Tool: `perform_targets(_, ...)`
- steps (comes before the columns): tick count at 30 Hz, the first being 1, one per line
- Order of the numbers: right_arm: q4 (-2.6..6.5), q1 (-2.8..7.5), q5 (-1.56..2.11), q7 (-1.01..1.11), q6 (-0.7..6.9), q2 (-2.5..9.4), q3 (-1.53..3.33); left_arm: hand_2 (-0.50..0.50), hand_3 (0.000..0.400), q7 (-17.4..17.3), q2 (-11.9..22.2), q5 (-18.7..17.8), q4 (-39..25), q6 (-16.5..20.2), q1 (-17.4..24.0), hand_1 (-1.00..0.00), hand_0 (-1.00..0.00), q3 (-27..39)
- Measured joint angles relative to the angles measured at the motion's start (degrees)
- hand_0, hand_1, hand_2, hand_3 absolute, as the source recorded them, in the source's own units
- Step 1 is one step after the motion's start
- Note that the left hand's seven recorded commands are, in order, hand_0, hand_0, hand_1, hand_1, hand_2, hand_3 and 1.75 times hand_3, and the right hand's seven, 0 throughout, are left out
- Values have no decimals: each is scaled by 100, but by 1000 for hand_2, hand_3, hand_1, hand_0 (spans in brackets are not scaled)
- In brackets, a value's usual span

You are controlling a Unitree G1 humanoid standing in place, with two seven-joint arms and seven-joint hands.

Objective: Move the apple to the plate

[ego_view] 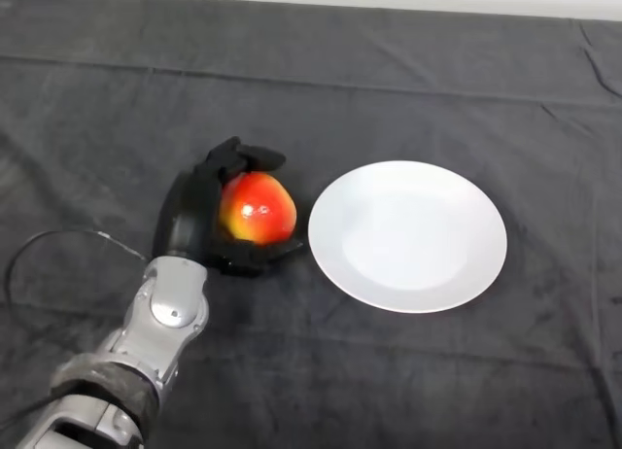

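Note:
A red and yellow apple sits left of centre in the head view, just left of a white plate. My left hand is curled round the apple, fingers over its far side and thumb under its near side. The apple's right face shows; its left side is hidden by my palm. A narrow strip of cloth separates the apple from the plate's left rim. Nothing lies on the plate.
A dark wrinkled cloth covers the whole table. The table's far edge runs along the top of the view. My silver-grey forearm comes in from the lower left.

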Motion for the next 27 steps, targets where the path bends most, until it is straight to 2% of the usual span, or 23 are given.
perform_targets(5,0,0,0,0,0,0,1,0,400,34,122,16,-742,335,-4,-1000,-1000,0)
perform_targets(16,0,0,0,0,0,0,2,0,400,421,121,246,-2477,1217,-1,-1000,-1000,-152)
perform_targets(22,0,0,0,0,0,0,2,0,400,589,-8,251,-2638,1443,3,-1000,-1000,-530)
perform_targets(27,0,0,0,0,0,0,3,0,400,732,-124,237,-2638,1460,2,-1000,-1000,-897)
